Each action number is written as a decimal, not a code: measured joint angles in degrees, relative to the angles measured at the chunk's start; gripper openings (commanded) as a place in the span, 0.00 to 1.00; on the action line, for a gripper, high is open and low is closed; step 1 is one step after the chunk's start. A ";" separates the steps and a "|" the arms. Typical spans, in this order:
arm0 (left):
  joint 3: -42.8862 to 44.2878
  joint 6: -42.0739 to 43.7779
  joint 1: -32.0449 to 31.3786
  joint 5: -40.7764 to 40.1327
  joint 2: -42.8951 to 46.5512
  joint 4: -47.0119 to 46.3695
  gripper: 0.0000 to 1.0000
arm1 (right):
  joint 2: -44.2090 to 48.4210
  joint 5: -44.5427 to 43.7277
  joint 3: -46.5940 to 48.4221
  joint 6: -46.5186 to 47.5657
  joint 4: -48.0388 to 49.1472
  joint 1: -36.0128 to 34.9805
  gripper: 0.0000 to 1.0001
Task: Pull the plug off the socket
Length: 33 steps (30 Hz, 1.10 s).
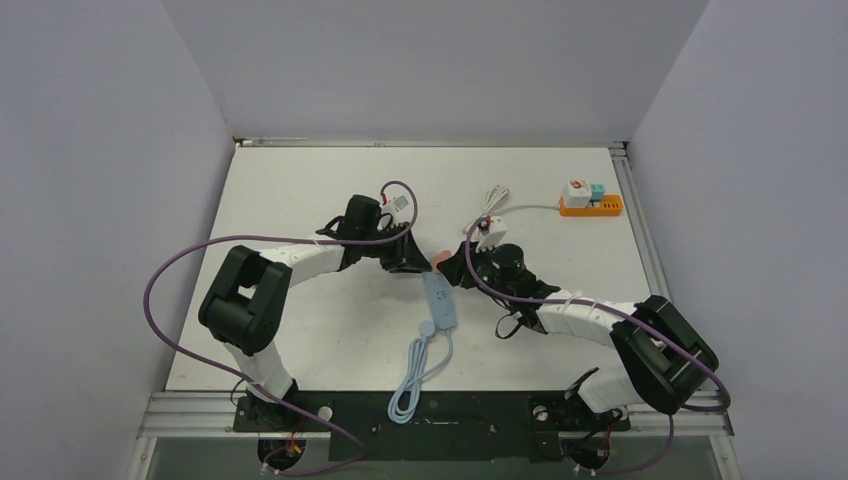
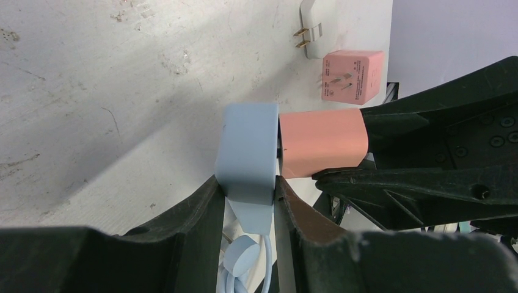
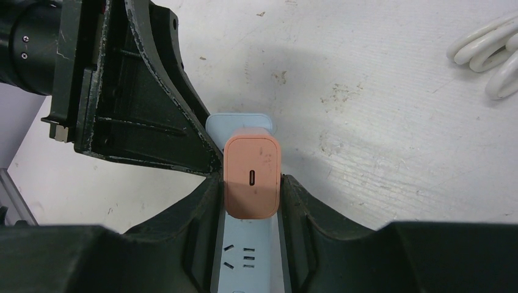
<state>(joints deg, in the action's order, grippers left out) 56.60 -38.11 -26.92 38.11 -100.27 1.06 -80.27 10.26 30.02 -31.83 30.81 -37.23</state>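
Observation:
A light blue power strip (image 1: 439, 298) lies mid-table, its cord coiled toward the near edge. A salmon-pink plug (image 1: 441, 258) sits in its far end socket. My left gripper (image 1: 412, 262) is shut on the strip's far end; in the left wrist view the blue strip (image 2: 247, 152) is clamped between my fingers, with the pink plug (image 2: 322, 143) against its side. My right gripper (image 1: 455, 268) is shut on the plug; in the right wrist view the pink plug (image 3: 251, 177) is between my fingers above the strip (image 3: 244, 259).
An orange power strip (image 1: 590, 205) with a white and a blue adapter plugged in sits at the far right, its white cord (image 1: 496, 198) bundled nearby. A loose pink adapter (image 2: 353, 76) and a white adapter (image 2: 313, 24) lie on the table under the right arm.

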 measured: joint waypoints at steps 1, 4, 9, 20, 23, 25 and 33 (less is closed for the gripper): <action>0.00 0.02 0.00 0.02 0.00 -0.02 0.00 | 0.13 -0.24 -0.09 0.02 -0.02 -0.09 0.05; 0.02 0.02 -0.02 0.17 -0.04 0.00 0.00 | 0.48 -2.34 -0.15 0.61 -0.15 -1.20 0.05; 0.02 0.09 -0.02 1.07 -0.07 0.13 0.00 | 2.05 -9.70 -0.15 3.37 -1.90 -5.35 0.05; 0.02 0.33 -0.02 1.81 -0.15 0.55 0.00 | 2.19 -21.46 0.98 8.22 -3.93 -11.82 0.05; 0.02 0.35 -0.02 1.86 -0.15 0.55 0.00 | 2.19 -22.16 1.14 8.50 -4.17 -12.22 0.05; 0.02 0.37 -0.02 1.88 -0.15 0.55 0.00 | 2.19 -22.29 1.25 8.50 -4.35 -12.26 0.05; 0.02 0.35 -0.02 1.79 -0.17 0.50 0.00 | 2.19 -20.17 1.27 7.58 -4.39 -10.99 0.05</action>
<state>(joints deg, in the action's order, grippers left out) 56.62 -37.76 -26.94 39.90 -100.44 1.56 -78.08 -9.91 31.29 -24.25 26.41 -48.23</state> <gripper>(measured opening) 0.281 0.327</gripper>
